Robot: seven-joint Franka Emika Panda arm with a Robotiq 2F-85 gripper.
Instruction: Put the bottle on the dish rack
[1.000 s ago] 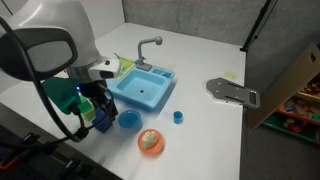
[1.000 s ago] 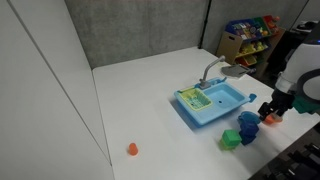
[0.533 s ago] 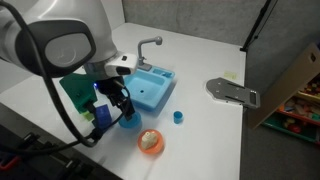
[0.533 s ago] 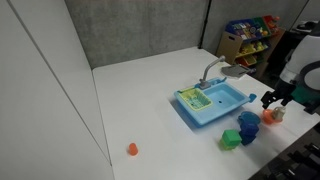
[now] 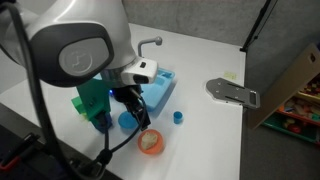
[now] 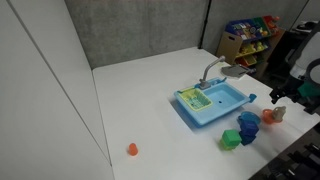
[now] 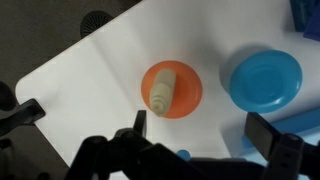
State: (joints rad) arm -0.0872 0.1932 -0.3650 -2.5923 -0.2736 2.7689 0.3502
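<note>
Leftmost in an exterior view, a green toy block stands on the white bench, well apart from the end effector, which hangs low under the bulky white arm. Beside the end effector sits a round light-blue plastic bowl. Just right of it lies a flat orange plastic plate, and on that plate rests the small cream-white rounded toy bottle, free of the fingers. Behind the end effector is the light-blue toy sink with its grey faucet. Further right come a small blue cylinder cup, apart from the end effector, and a flat grey object, well apart from it.

In the wrist view, the dark fingers stand wide apart, one at each side of the frame. Ahead of them, the bottle lies on its side across the middle of the plate, and the bowl lies just right of the plate, near the right-hand finger.

In an exterior view, the small yellow-green slatted dish rack forms the end of the sink farthest from the end effector. The plate lies just below the end effector, so the bottle is well apart from the dish rack.
</note>
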